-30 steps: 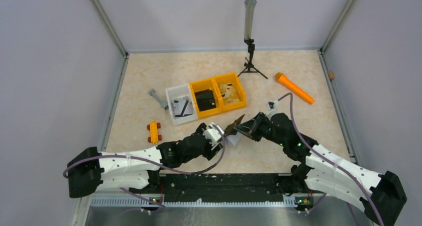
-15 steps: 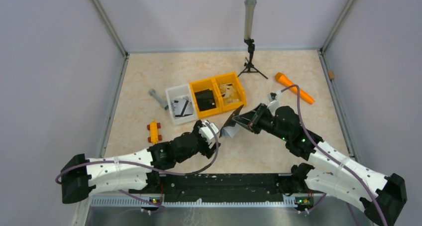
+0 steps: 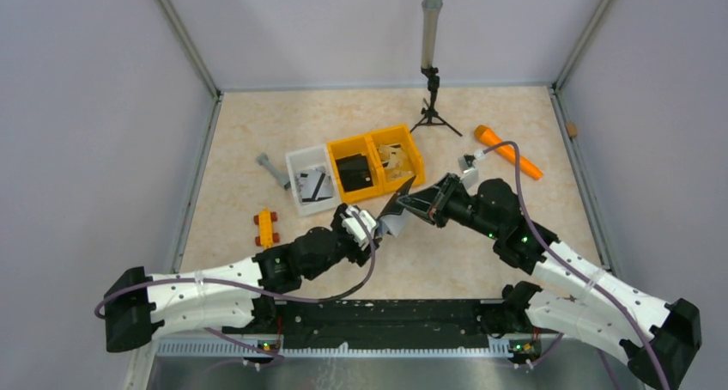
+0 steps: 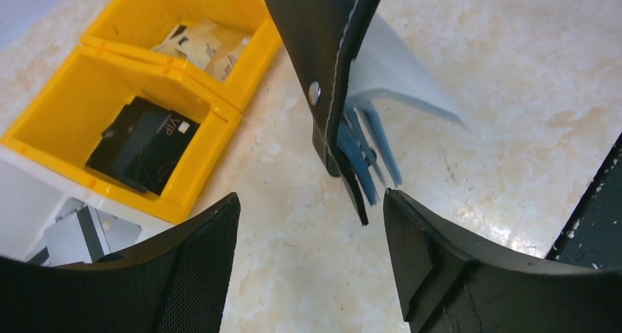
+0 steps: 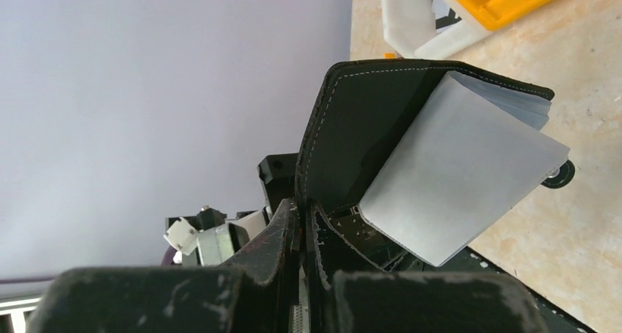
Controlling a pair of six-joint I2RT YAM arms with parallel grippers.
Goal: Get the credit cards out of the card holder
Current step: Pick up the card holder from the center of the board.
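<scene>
One risk: with the right gripper [image 5: 302,227] pinched shut on just one flap of the open card holder [image 5: 367,127], hanging just in front of the yellow bin [image 4: 165,72], the empty, wide-open left gripper [image 4: 312,216] facing it may nip a sleeve, not a card

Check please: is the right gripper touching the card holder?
Touching. The right wrist view shows the right gripper shut on the card holder, pinching its black cover.

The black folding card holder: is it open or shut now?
Open. The black folding card holder hangs spread apart, and its pale grey-blue lining leaves fan out.
</scene>
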